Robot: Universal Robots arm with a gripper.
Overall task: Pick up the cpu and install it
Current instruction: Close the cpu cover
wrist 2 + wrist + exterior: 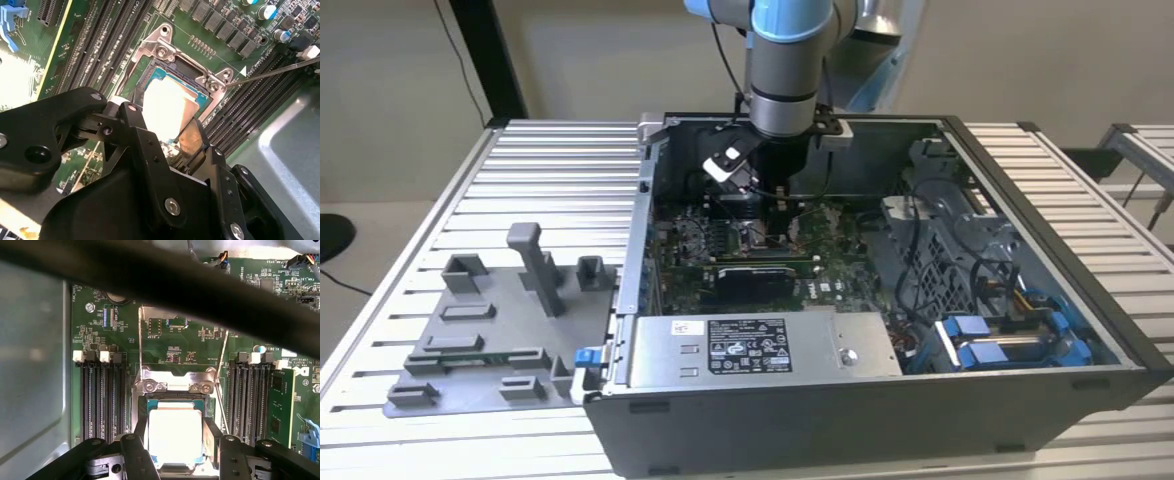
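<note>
Computer case (854,425) on slatted table (560,170), grey fixture tray (487,340) at its nine o'clock, silver box (854,340) inside, green board (847,238) at box's twelve o'clock.

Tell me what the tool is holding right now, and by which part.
The tool grips the cpu by two opposite side edges, fingers flanking it over the socket.

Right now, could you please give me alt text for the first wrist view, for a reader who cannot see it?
A black gripper holds the cpu, a small silver square chip, by two opposite edges at the metal-framed socket of a green circuit board. Rows of dark memory slots flank the socket.
</note>
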